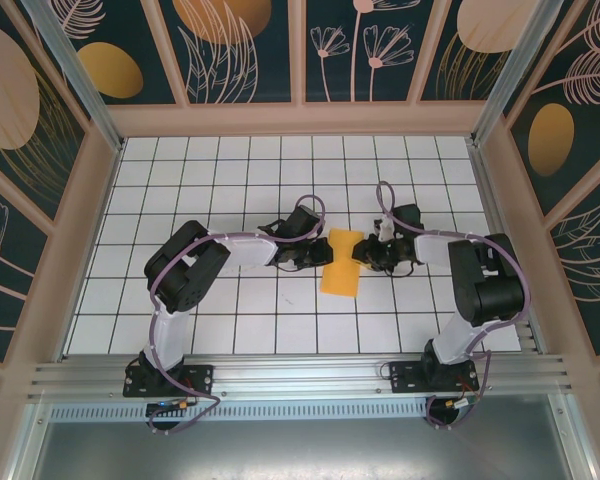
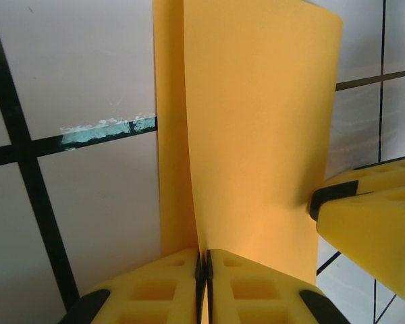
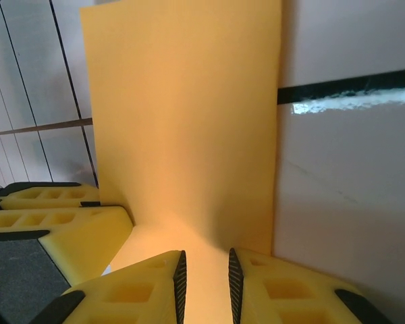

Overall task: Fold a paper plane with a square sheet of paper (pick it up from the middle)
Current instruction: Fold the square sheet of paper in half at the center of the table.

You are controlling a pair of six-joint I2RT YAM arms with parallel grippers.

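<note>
Clamping the near edge, the left claw [image 2: 204, 263] has its yellow fingers [image 2: 155, 290] pressed flat together on the square sheet of paper [image 2: 256, 135]. The sheet rises straight ahead of that claw in two layers, which looks to me like a centre fold. Across the sheet, the right claw [image 3: 204, 277] faces in, jaws a sliver apart with orange running into the gap. Gripping or merely touching, I cannot tell. The paper sits between both claws, over the white-tiled counter [image 2: 81, 81]. One early fold seems done; nose corners, wings and the dart shape are all to come.
</note>
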